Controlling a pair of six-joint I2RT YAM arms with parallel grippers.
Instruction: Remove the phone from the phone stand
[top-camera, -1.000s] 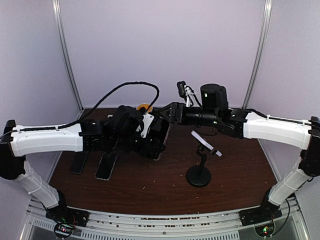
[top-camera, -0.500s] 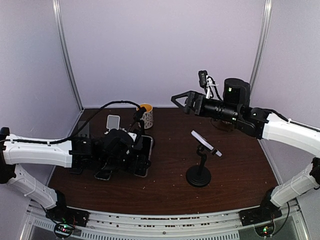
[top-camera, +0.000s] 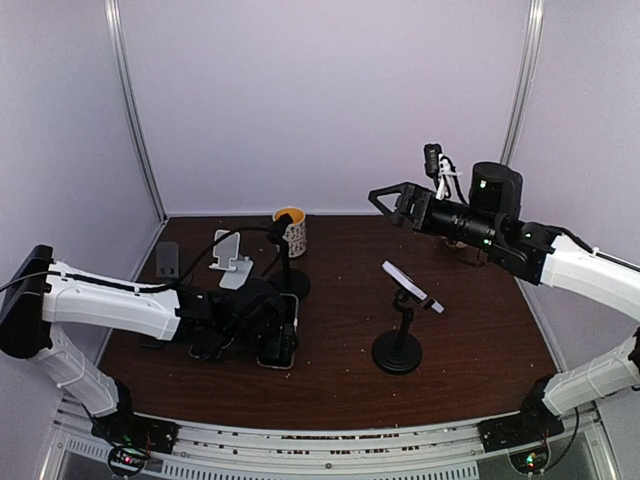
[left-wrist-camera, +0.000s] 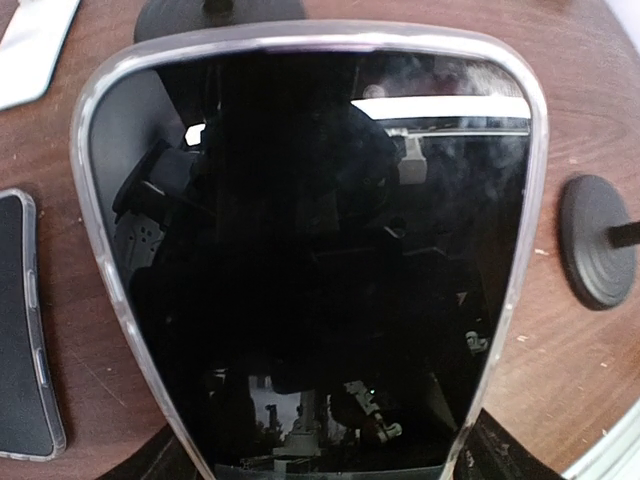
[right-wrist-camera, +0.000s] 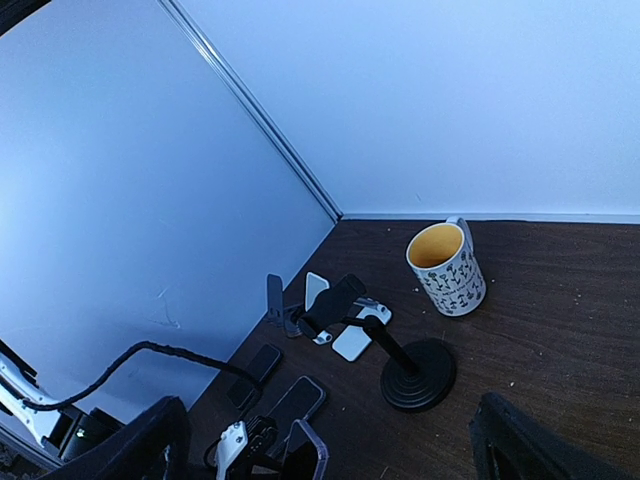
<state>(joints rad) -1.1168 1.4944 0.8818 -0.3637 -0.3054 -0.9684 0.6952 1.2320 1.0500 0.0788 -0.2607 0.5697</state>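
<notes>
The phone (left-wrist-camera: 320, 250), black screen in a clear case, fills the left wrist view. My left gripper (left-wrist-camera: 335, 468) is shut on its lower edge, with dark fingers (left-wrist-camera: 525, 458) showing at the bottom corners. In the top view the left gripper (top-camera: 268, 332) holds the phone (top-camera: 280, 345) low over the table, in front of the black round-based phone stand (top-camera: 291, 283), whose clamp (right-wrist-camera: 335, 300) is empty. My right gripper (top-camera: 388, 203) is open and empty, raised high at the back right. In its own view (right-wrist-camera: 330, 425) it looks down on the stand (right-wrist-camera: 415, 375).
A second black stand with a white pad (top-camera: 398, 350) stands centre-right. A yellow-lined mug (top-camera: 292, 231) is at the back, a white stand (top-camera: 230, 262) and a grey one (top-camera: 167, 260) at back left. Other phones (top-camera: 207, 345) lie flat at the left.
My left arm carried the phone down and toward the near left, away from the stand. My right gripper let go, then rose and swung back to the right.
</notes>
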